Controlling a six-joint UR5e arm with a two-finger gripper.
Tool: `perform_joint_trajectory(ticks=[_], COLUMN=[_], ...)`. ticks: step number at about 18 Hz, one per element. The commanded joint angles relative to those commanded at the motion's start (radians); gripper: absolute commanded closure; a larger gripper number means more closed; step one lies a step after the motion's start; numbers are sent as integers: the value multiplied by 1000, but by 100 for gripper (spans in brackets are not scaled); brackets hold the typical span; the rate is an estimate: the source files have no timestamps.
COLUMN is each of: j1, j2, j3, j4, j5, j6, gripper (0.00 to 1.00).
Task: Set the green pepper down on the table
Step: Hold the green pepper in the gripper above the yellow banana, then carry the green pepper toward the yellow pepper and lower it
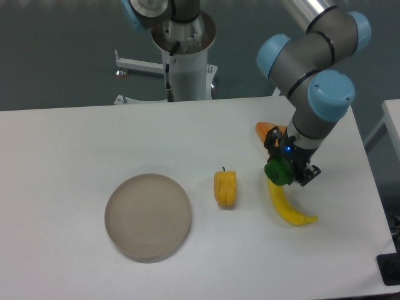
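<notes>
Large flat white bench (94, 144), dark floor behind. Small glossy dark-green bell pepper (278, 171): clamped in the pincer (285, 170), directly over the long yellow banana's (286, 204) upper end. Advice: shift sideways onto bare bench beside the banana before releasing.

end effector (284, 170) gripping green pepper (278, 172), above banana (286, 205)

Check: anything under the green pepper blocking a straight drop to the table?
Yes. The gripper holds the green pepper right over the upper end of the banana, and an orange item lies just behind. Bare table shows to the left, between the banana and the yellow pepper.
</notes>
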Motion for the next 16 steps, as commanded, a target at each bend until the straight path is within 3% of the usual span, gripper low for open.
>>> perform_joint_trajectory(ticks=[5,11,16], j1=[-43,-72,-101], j2=[-55,-104,-141], j3=[11,49,51], j4=[109,126,199], j5=[0,0,0], j6=[-106,-181,-247], gripper=[95,94,94])
